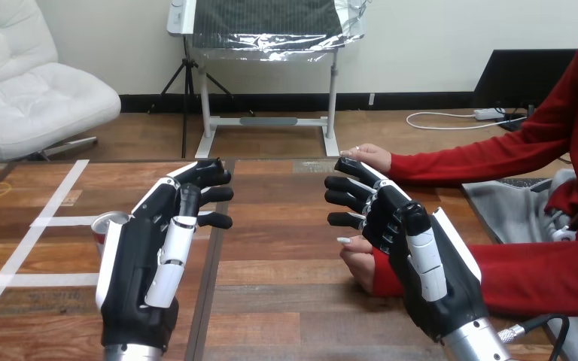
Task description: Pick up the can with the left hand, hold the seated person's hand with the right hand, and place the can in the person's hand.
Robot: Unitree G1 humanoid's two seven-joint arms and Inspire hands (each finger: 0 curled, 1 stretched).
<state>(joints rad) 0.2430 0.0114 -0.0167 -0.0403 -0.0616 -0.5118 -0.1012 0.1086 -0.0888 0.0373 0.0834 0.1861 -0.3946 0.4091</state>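
Left robot hand [147, 259] hovers released, the can [107, 224] upright on the worktop [286, 301] just behind it; right robot hand [414, 252] released, over the person's nearer hand [357, 263]

One can [107, 225], two robot hands [147, 256] [415, 259], two person's hands [369, 156] [357, 263].

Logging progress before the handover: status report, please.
Left robot hand open, can behind it. Right robot hand open, beside the person's lower hand, not holding. No obstruction seen.
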